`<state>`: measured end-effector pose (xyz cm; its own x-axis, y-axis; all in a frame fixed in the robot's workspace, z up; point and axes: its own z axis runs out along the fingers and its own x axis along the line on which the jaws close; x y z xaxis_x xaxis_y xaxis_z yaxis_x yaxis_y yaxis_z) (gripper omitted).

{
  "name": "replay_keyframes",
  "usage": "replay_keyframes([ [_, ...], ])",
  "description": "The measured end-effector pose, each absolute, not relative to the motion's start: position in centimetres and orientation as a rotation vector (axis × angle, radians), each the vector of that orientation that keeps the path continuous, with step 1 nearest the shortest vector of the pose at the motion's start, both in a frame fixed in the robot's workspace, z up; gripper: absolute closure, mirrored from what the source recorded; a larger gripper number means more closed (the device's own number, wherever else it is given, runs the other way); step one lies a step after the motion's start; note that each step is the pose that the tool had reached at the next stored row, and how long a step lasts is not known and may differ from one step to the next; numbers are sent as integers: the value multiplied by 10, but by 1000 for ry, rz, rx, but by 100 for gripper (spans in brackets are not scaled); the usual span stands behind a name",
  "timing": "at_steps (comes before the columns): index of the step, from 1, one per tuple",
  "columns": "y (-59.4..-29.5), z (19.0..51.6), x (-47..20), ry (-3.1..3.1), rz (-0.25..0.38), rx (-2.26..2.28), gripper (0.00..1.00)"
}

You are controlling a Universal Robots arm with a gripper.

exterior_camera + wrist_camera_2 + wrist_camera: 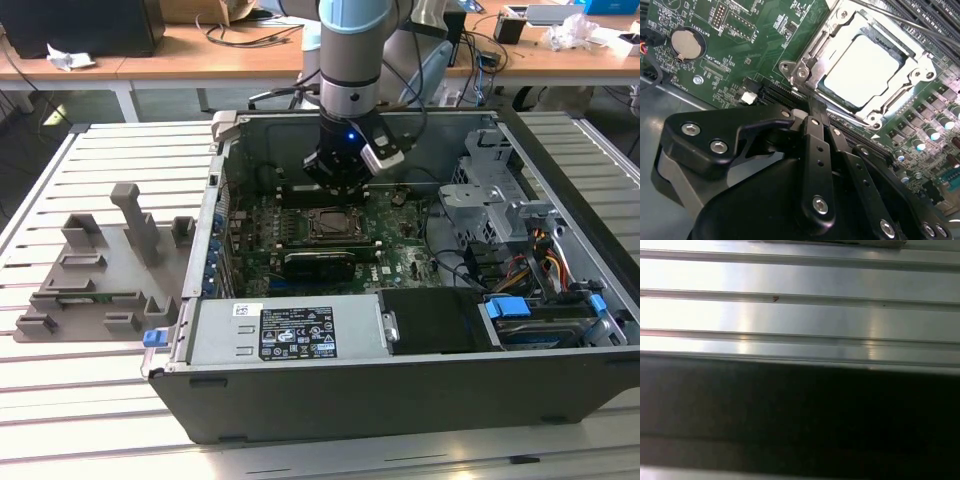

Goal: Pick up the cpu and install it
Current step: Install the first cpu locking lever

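The cpu [864, 71], a square chip with a shiny silver top, lies flat inside the metal frame of the motherboard socket [805, 70]. In the exterior view the socket [329, 223] sits mid-board inside the open computer case [400, 385]. My gripper [340, 186] hangs from the arm just above and behind the socket. In the second wrist view its black fingers [813, 111] come together in a narrow tip beside the socket frame's corner, a little above the board. The gripper is shut with nothing between its fingers.
A grey plastic holder tray [100, 270] lies on the ribbed table at the exterior view's left. Inside the case are a drive cage [490, 190], a labelled metal box [290, 330], and cables at the exterior view's right. A coin battery [687, 43] sits on the board.
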<state>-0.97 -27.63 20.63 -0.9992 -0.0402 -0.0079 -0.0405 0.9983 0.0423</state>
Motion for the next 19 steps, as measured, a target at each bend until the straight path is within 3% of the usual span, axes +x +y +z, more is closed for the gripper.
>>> replay_keyframes([
  [19,-283,203,-7,3133,67,-63,89],
])
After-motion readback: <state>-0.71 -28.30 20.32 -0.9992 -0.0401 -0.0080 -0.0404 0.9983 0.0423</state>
